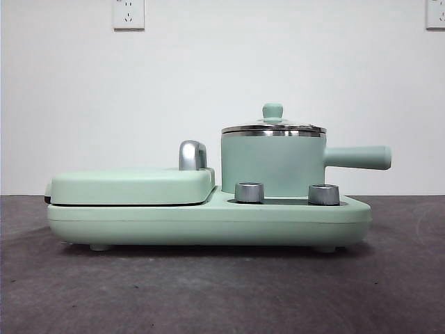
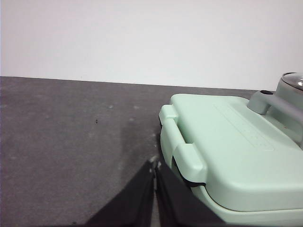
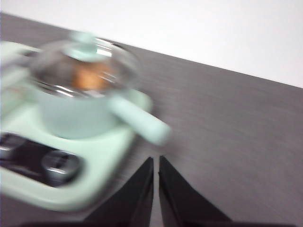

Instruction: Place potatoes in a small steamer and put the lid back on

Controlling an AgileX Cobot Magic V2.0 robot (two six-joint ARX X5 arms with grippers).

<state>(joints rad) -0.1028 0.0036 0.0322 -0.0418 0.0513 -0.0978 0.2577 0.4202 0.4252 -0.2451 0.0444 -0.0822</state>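
Observation:
The small steamer, a mint-green pot with a steel rim and a straight side handle, stands on the right of the mint cooker base. The lid sits on the pot, knob up. In the blurred right wrist view the orange-brown potato shows through the glass lid inside the pot. My right gripper is shut and empty, off to the side of the pot's handle. My left gripper is shut and empty, beside the griddle end of the cooker. Neither gripper shows in the front view.
The flat mint griddle cover with its chrome handle lies closed on the cooker's left half. Two steel control knobs sit below the pot. The dark grey table runs to a white wall.

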